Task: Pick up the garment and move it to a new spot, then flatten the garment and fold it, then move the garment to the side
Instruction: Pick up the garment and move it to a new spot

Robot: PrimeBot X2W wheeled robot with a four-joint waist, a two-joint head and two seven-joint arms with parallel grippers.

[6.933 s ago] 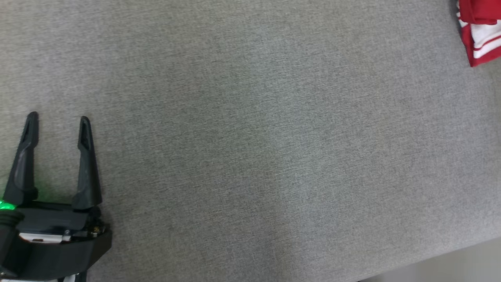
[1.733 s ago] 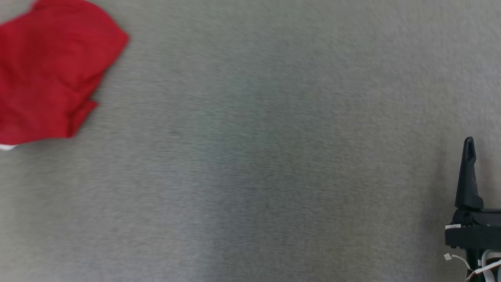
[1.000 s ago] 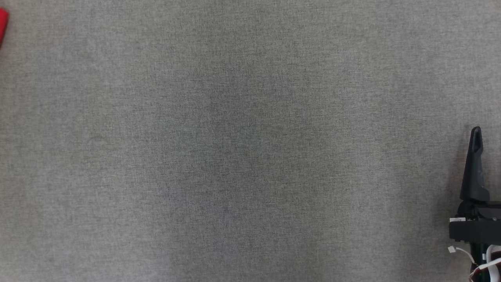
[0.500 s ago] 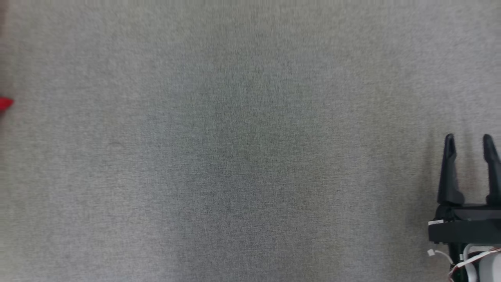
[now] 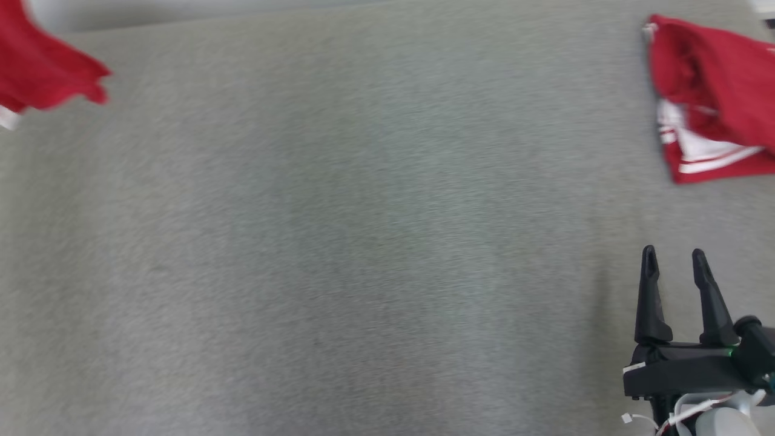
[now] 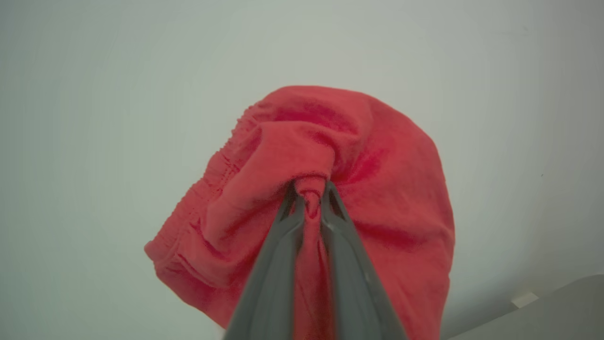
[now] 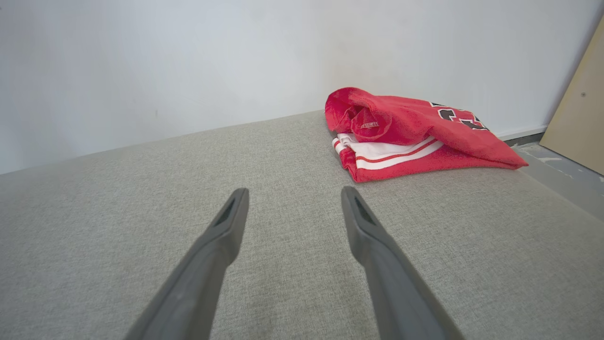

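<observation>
Gripping bunched red garment (image 6: 387,179) in left end effector (image 6: 309,186); holding right end effector (image 5: 673,254) open over grey surface (image 5: 363,242), near folded jersey (image 5: 708,109)

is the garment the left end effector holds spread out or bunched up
Bunched up: the left end effector is shut on a pinch of the garment, which hangs around it in crumpled folds.

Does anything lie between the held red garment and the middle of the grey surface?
Nothing visible does. The left gripper holds the garment at far left; the folded red pile lies far right, off that path.
</observation>
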